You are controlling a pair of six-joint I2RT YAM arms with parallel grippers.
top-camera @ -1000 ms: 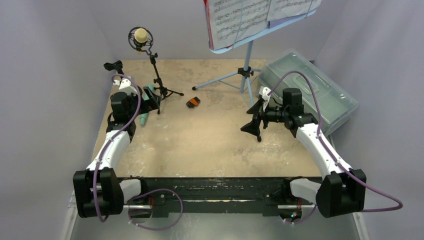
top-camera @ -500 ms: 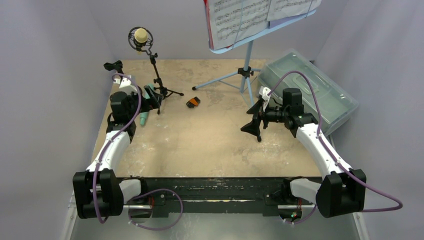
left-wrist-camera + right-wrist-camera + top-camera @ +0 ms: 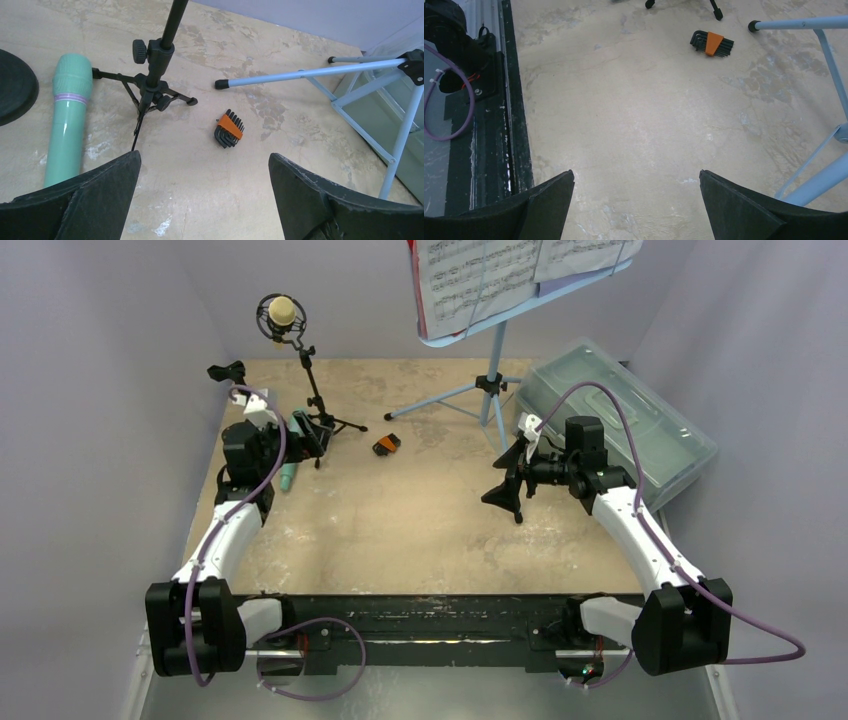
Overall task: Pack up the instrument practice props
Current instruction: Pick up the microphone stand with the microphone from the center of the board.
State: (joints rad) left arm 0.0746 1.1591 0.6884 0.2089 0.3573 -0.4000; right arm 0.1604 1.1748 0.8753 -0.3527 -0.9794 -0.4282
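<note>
Beige tabletop [image 3: 420, 530]: teal microphone [image 3: 67, 117] lies just beside the released left hand [image 3: 205, 165]; right hand [image 3: 636, 180] released too.

Counted on the tabletop: 1 teal microphone [image 3: 67, 117], 1 beige microphone [image 3: 282, 311] (2 microphones in all), 1 black tripod stand [image 3: 152, 90] with 3 legs, 1 black round base [image 3: 15, 85], 1 light-blue music rack [image 3: 497, 360], 1 orange-and-black hex key set [image 3: 230, 131] and 1 translucent box [image 3: 655, 440]. The overlapping music sheets [image 3: 480, 275] are too crowded to count.
</note>
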